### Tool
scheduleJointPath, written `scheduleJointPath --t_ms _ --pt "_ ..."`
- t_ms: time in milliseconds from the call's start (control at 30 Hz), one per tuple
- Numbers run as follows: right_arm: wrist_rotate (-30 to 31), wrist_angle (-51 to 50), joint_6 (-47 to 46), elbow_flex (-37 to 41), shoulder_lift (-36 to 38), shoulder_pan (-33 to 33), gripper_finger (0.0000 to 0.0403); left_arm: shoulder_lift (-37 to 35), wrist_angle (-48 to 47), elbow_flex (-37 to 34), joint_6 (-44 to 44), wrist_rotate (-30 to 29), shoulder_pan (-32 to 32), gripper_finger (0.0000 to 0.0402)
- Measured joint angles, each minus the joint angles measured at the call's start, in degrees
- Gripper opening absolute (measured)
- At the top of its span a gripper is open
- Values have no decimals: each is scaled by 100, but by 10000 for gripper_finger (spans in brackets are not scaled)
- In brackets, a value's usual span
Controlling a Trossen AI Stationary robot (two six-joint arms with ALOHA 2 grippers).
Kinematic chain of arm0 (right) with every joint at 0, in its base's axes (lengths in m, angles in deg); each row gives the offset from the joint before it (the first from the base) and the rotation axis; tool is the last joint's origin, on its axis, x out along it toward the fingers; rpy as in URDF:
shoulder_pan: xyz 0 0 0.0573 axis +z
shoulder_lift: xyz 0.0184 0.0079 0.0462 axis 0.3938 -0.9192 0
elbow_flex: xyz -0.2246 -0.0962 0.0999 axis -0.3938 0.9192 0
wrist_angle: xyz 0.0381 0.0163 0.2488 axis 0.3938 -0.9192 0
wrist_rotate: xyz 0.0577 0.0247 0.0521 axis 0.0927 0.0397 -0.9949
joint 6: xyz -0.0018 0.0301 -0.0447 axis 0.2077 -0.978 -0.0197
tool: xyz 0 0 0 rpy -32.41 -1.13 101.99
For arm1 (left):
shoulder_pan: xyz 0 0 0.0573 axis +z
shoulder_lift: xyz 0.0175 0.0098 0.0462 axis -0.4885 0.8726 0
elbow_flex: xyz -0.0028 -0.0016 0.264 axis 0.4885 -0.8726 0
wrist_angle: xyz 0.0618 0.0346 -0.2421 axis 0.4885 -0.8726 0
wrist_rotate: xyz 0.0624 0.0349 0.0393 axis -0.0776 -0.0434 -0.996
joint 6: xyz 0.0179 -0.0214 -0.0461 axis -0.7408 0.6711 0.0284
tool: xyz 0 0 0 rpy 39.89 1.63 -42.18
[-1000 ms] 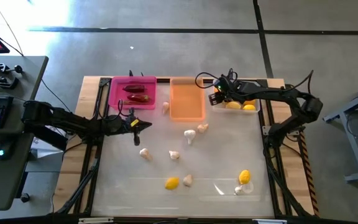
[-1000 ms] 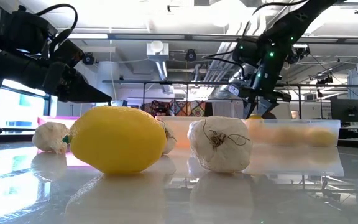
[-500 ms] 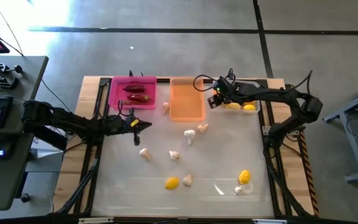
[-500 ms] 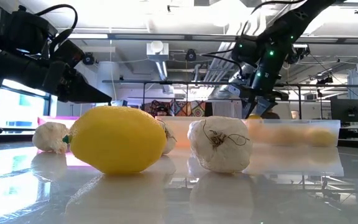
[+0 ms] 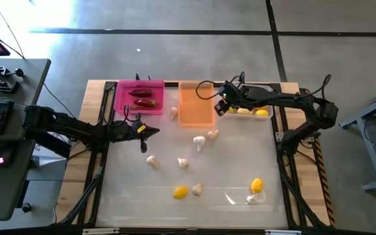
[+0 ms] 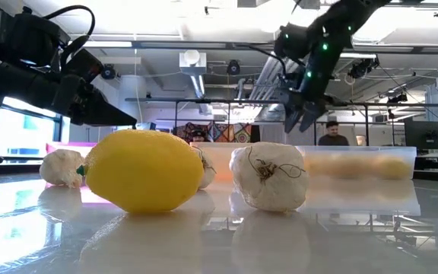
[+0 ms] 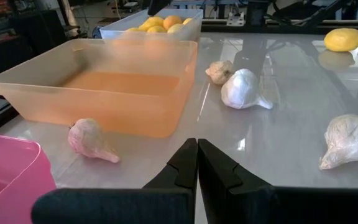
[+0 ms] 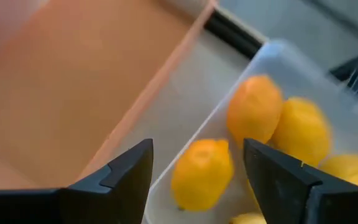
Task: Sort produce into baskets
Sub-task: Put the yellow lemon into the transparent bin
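Produce and baskets, with the translucent orange tray (image 5: 196, 104) as landmark. This smooth, shallow rectangular tray holds nothing; the opaque magenta tray (image 5: 140, 96) on one side of it holds dark red, glossy chili peppers (image 5: 141, 93), and the clear whitish tray (image 8: 272, 68) on the other side holds rounded, dimpled yellow-orange lemons (image 8: 253, 109). One papery garlic bulb (image 7: 90, 139) lies just beside the orange tray's wall; more bulbs (image 5: 199, 140) and two lemons (image 5: 181, 192) are scattered on the glossy table (image 5: 234, 170) farther from it. The right gripper (image 8: 197, 165), fingers spread and empty, hangs over the gap between the orange and clear trays; a second ago it was over the clear tray, with its fingers closer together. The left gripper (image 7: 197, 163), fingers pressed together, hovers near the magenta tray, unchanged.
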Motion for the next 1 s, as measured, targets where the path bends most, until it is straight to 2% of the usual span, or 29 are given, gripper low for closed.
scheduleJointPath --t_ms 100,167,467,667,800,1000 --pt "342 8 449 -128 41 331 223 0 -2 0 0 -39 0 0" --pt "349 245 592 -107 143 537 205 0 -2 0 -2 -42 0 0" --pt "512 2440 971 822 503 1480 92 0 -7 0 131 -45 -1 0" --pt "1511 3303 1060 1386 586 2243 9 0 -21 2 108 -130 -1 0" --pt "1543 4042 1215 1747 831 2732 9 2 -522 279 94 -136 0 0" --pt "939 5217 1424 2510 938 2908 2 4 -2369 1024 56 -132 -2 0"
